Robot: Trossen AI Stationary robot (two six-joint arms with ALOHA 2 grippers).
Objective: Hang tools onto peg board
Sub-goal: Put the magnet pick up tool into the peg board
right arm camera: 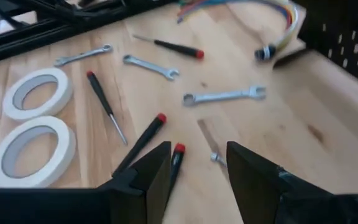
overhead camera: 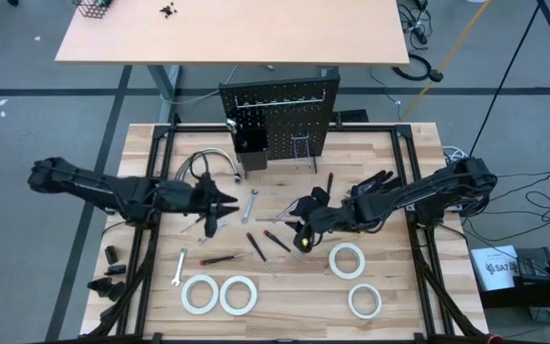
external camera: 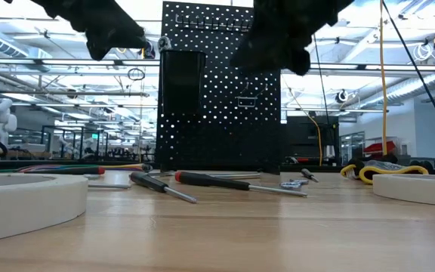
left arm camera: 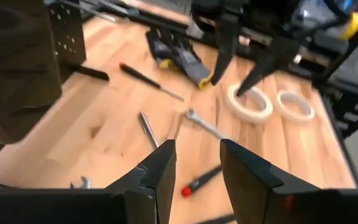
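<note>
I see left gripper (overhead camera: 220, 208) and right gripper (overhead camera: 299, 218) hovering over tools (overhead camera: 256, 246), fingers parted, gripping nothing; peg board (overhead camera: 277, 117) behind.

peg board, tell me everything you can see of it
The peg board is a black, roughly square perforated panel that looks like metal, standing upright at the table's far edge, midway between the arms. A small black bin is fixed to its front, and wire hooks stick out beside it. No tool hangs on it that I can make out, and neither end effector touches it.
</note>
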